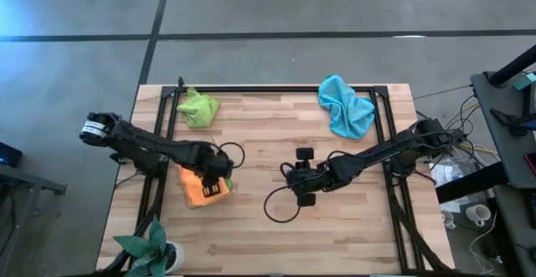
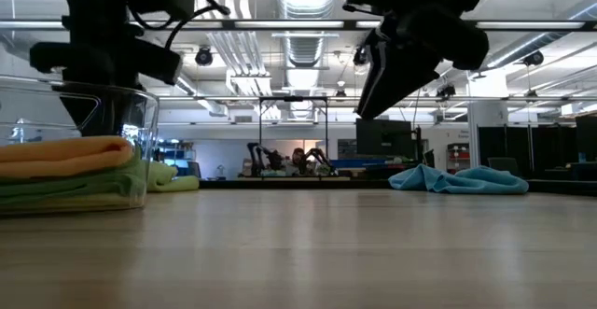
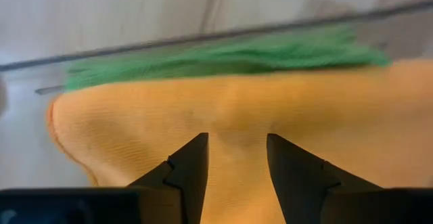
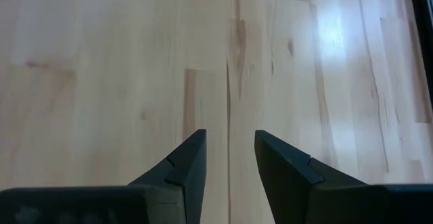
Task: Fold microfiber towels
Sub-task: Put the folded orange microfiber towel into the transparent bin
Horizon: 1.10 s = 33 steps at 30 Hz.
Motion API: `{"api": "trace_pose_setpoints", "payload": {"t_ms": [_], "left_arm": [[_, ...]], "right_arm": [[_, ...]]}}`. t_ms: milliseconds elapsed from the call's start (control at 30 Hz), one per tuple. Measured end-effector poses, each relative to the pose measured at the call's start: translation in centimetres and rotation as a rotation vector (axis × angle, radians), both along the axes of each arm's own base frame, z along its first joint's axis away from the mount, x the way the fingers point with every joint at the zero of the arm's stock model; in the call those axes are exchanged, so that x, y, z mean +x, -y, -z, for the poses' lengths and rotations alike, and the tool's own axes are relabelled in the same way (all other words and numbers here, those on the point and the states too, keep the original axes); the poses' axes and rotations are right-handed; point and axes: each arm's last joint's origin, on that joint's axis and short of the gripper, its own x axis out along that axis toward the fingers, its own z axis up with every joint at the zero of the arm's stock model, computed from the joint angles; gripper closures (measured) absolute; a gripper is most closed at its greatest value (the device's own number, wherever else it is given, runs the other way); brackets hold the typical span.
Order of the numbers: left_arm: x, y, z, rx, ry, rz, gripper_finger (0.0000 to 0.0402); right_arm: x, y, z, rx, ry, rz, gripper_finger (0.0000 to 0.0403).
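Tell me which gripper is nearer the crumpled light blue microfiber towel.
Right. The right gripper hovers mid-table, below the light blue towel; the left gripper is across the table, over the orange towel.

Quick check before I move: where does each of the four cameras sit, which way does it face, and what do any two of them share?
High: overhead, straight down; both arms, left gripper over the orange towel, right gripper mid-table.
Low: table height, level across; both arms hang from above.
Left wrist: down past open fingers onto the orange towel.
Right wrist: down past open fingers at the bare table.
Shared: high and low both show the light blue towel.
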Motion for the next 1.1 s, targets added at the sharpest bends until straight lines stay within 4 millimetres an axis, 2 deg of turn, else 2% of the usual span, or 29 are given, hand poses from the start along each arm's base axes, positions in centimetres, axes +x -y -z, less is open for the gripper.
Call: {"api": "trace_pose_setpoints", "payload": {"t_ms": [133, 267, 400, 533, 900, 1000, 1100], "left_arm": [[-0.1, 0.0, -0.3, 0.013, 0.019, 0.111, 0.0267], [0.0, 0.1, -1.7, 0.133, 0.126, 0.397, 0.0267], [-0.4, 0.1, -1.4, 0.202, 0.095, 0.722, 0.0267], [-0.2, 0.0, -0.5, 0.217, 0.039, 0.86, 0.0267], [1.5, -0.1, 2.8, 0.206, -0.116, 0.928, 0.0277], [1.9, -0.1, 3.1, 0.203, -0.131, 0.929, 0.0315], [2.1, 0.0, 2.8, 0.206, -0.119, 0.924, 0.0373]], "right_arm": [[-0.2, 0.1, 0.3, -0.004, -0.012, 0.0, 0.028], [-0.1, 0.1, 0.3, -0.003, -0.01, 0.003, 0.028], [-0.1, 0.1, 0.3, 0.012, -0.003, 0.025, 0.028], [-0.2, 0.1, 0.3, 0.021, 0.001, 0.038, 0.028], [-0.1, 0.3, 0.3, 0.033, 0.009, 0.061, 0.028], [-0.1, 0.3, 0.3, 0.032, 0.008, 0.058, 0.028], [-0.1, 0.3, 0.3, 0.031, 0.007, 0.059, 0.028]]}}
